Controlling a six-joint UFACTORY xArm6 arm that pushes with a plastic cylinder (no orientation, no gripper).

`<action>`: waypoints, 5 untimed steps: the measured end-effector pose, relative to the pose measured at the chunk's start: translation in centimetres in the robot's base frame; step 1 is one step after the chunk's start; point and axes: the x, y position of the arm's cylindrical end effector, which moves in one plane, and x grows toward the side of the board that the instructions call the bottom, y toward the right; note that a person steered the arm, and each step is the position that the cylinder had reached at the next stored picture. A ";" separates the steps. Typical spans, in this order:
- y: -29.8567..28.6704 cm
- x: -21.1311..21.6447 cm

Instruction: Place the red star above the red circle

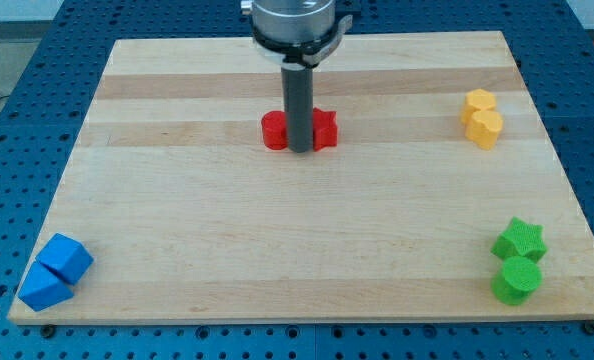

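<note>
The red circle (275, 131) sits on the wooden board (277, 250) at the upper middle. The red star (323, 130) is just to its right, at about the same height in the view. My rod stands in front of the gap between them, and my tip (300, 151) touches the board right at their lower edges. The rod hides the inner sides of both red blocks, so I cannot tell if they touch each other.
Two yellow blocks (482, 117) stand together at the upper right. A green star (520, 241) and a green circle (516, 280) are at the lower right. Two blue blocks (55, 271) are at the lower left corner.
</note>
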 end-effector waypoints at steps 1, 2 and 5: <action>2.0 -1.9; 1.2 0.7; 7.6 -2.0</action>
